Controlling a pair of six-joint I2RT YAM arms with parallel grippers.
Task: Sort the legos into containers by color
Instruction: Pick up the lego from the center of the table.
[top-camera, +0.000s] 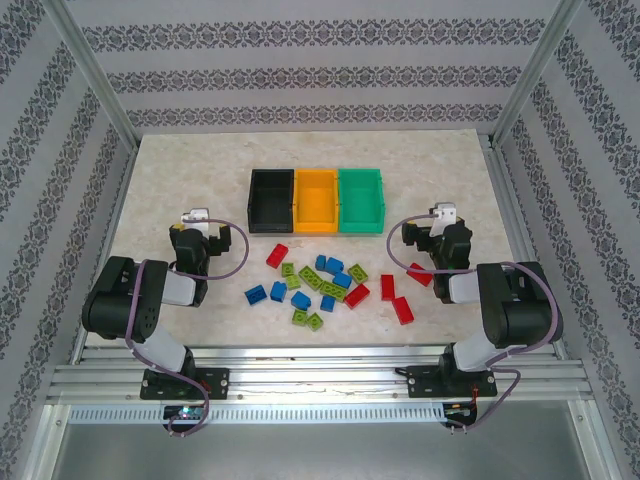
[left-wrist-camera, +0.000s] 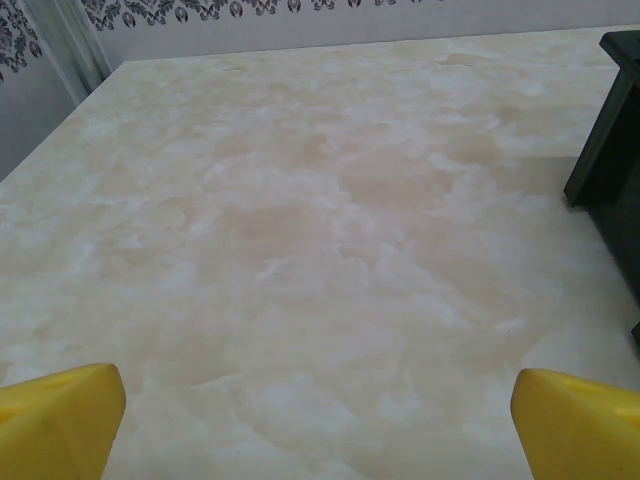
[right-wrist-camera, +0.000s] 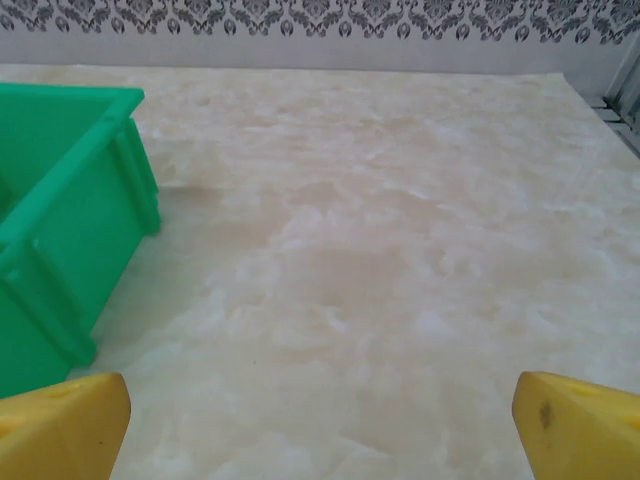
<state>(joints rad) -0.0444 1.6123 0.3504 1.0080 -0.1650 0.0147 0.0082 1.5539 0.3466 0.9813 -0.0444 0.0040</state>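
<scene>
Nearest the arm bases, the legos (top-camera: 320, 285) lie loose on the table (top-camera: 180, 170) between the two arms. Blue and lime bricks are packed in a cluster, several touching. Red ones sit at the fringes, a few to the right (top-camera: 400, 300) and one on the far left side (top-camera: 277, 255). Risk: fingers closing in that cluster may shove neighbours aside or lift two colours at once, and a small brick caught off-centre could twist out. The left gripper (top-camera: 200, 222) and right gripper (top-camera: 440, 222) flank the pile, both spread wide and holding nothing. In the wrist views the yellow fingertips stand far apart over bare table, left gripper (left-wrist-camera: 320, 425) and right gripper (right-wrist-camera: 320, 425). Both wrists face the bins rather than the bricks, so each arm probably has to turn inward to reach. Risk: two arms converging on one central pile could clash. Farthest off, the containers sit in a row, walls touching: black bin (top-camera: 268, 226), orange-yellow bin (top-camera: 315, 227), green bin (top-camera: 360, 226), all apparently empty. The black bin's corner (left-wrist-camera: 610, 120) and the green bin's side (right-wrist-camera: 60, 230) sit close to the respective wrists. Risks: a release near a shared wall may land in the wrong bin, and a low approach could knock a light bin. Only green matches a brick colour, so red and blue assignments could get mixed.
</scene>
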